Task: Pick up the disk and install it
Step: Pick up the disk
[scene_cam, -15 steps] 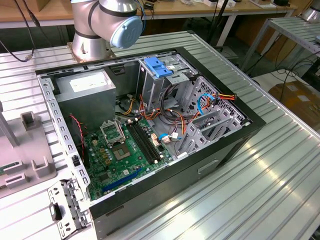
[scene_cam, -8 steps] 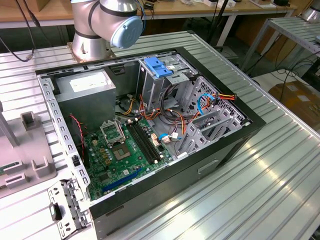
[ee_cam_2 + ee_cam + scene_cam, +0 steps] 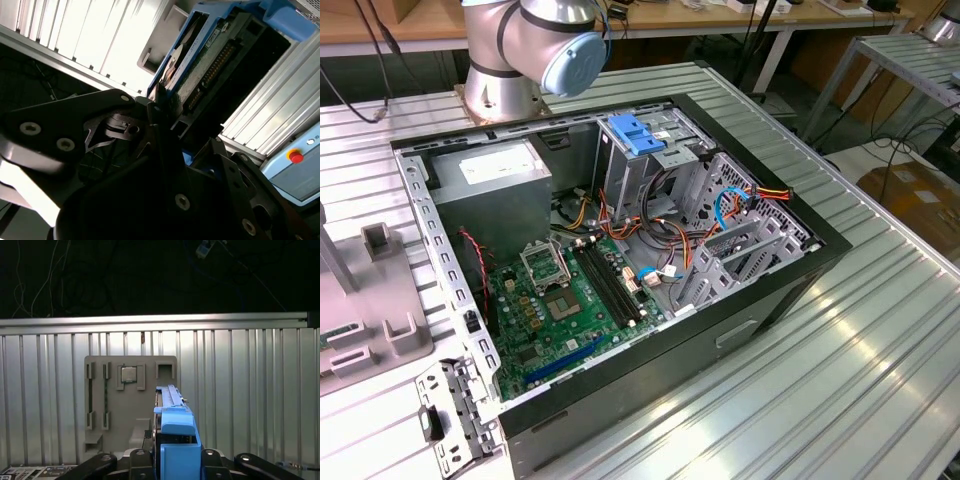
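Disk [image 3: 175, 432] sits pinched in the gripper [image 3: 177, 460], near a grey tray [image 3: 117, 410] holding a chip [image 3: 128, 374].

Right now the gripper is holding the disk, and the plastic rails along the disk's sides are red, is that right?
Not quite. The gripper does hold the disk, but its plastic rails are blue, not red, as both wrist views show.

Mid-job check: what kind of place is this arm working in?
Looks like a robotics lab or workshop set up for PC assembly: an open computer case on a ribbed aluminium table, a grey parts fixture, a workbench behind. The hand holds the disk.
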Action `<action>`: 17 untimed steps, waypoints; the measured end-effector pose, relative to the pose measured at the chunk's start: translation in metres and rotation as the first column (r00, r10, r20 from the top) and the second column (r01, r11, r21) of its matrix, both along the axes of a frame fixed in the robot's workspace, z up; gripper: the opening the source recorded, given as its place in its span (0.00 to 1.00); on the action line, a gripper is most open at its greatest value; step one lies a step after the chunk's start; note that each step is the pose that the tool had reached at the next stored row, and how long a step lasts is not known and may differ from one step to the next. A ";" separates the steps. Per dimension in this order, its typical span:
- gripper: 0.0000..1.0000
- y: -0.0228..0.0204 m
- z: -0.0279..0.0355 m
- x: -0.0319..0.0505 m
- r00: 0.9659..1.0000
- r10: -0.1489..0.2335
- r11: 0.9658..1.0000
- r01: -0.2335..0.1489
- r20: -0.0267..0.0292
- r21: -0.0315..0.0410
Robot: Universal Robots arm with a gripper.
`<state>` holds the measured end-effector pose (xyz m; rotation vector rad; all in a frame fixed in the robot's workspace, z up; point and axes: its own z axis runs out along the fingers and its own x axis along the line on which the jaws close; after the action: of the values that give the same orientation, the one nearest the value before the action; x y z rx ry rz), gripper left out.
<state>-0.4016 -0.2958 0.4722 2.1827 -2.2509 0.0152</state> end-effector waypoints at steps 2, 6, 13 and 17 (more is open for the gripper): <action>0.36 0.0000 0.0000 0.0018 1.000 0.000 1.000 0.000 0.000 0.000; 0.36 -0.0001 0.0000 0.0061 1.000 0.000 1.000 0.000 0.000 0.000; 0.36 -0.0002 0.0000 0.0164 1.000 0.000 1.000 0.000 0.000 0.000; 0.36 -0.0002 0.0000 0.0229 1.000 0.000 1.000 0.000 0.000 0.000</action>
<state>-0.3787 -0.2960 0.4723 2.1827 -2.2508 0.0152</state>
